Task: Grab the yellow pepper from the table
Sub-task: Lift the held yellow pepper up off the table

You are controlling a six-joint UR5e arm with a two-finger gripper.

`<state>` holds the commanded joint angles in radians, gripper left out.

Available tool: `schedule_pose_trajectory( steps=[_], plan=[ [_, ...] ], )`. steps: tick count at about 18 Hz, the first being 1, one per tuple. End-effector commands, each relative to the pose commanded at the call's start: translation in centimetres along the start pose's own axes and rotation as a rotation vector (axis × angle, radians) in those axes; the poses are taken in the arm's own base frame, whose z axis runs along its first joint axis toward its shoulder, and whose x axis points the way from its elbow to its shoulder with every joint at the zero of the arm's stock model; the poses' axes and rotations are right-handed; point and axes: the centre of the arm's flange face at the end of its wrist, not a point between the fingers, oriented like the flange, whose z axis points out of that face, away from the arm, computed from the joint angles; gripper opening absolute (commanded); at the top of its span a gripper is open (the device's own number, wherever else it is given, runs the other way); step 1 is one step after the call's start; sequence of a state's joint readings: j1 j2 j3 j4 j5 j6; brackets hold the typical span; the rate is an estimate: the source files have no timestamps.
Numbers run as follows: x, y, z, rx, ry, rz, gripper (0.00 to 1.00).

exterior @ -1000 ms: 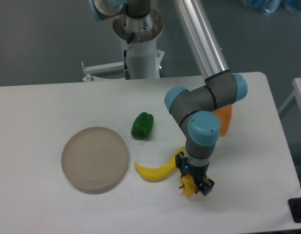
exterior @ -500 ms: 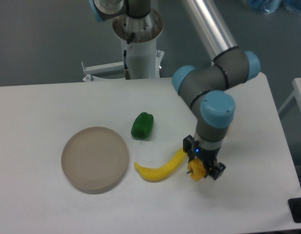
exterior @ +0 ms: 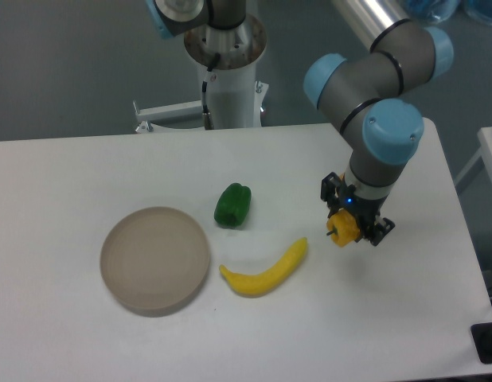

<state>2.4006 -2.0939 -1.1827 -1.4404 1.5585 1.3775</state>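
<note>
My gripper (exterior: 351,229) is shut on the yellow pepper (exterior: 343,228), a small golden-yellow pepper with a short dark stem pointing left. It holds the pepper in the air above the white table (exterior: 71,171), to the right of the banana. The pepper's shadow falls on the tabletop below and to the right. The black fingers (exterior: 379,230) clamp the pepper from both sides.
A long yellow banana (exterior: 266,270) lies at the table's middle front. A green pepper (exterior: 232,204) lies behind it. A round beige plate (exterior: 155,259) sits at the left. The arm's base column (exterior: 227,72) stands at the back. The orange pepper is hidden behind the arm.
The gripper has risen and moved right and back with the yellow pepper in it, lifting it off the table away from the banana.
</note>
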Motion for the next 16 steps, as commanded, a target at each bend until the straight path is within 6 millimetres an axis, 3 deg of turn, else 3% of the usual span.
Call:
schedule_pose_trajectory(
  steps=[16],
  plan=[
    [0.12,0.37,-0.21,-0.006,0.024,0.033,0.31]
  ],
)
